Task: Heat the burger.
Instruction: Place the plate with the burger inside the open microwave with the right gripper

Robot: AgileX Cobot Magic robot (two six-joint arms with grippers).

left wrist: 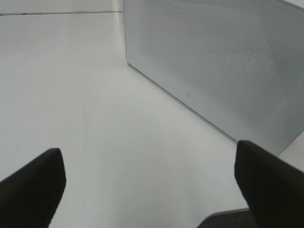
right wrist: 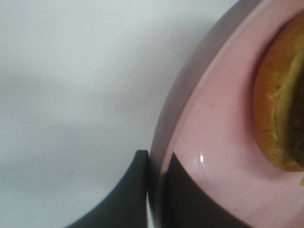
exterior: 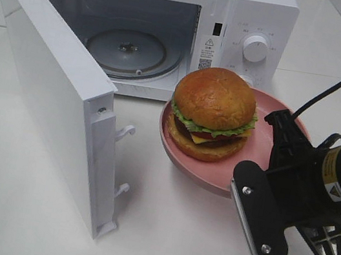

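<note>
Two grippers: the right gripper (right wrist: 154,190) clamps the rim of the pink plate (right wrist: 204,142) bearing the burger (exterior: 213,113) before the open microwave (exterior: 254,17); the left gripper (left wrist: 149,164) gapes wide, empty.

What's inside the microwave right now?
Only the round glass turntable, with no food on it. The open door covers the cavity's left edge, so that bit can't be seen.

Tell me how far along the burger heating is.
Done: microwave door stands open, turntable bare. In hand: right claw shut on the pink plate rim, burger on it, outside the microwave. Still to do: plate onto the turntable, door closed, dial set.
</note>
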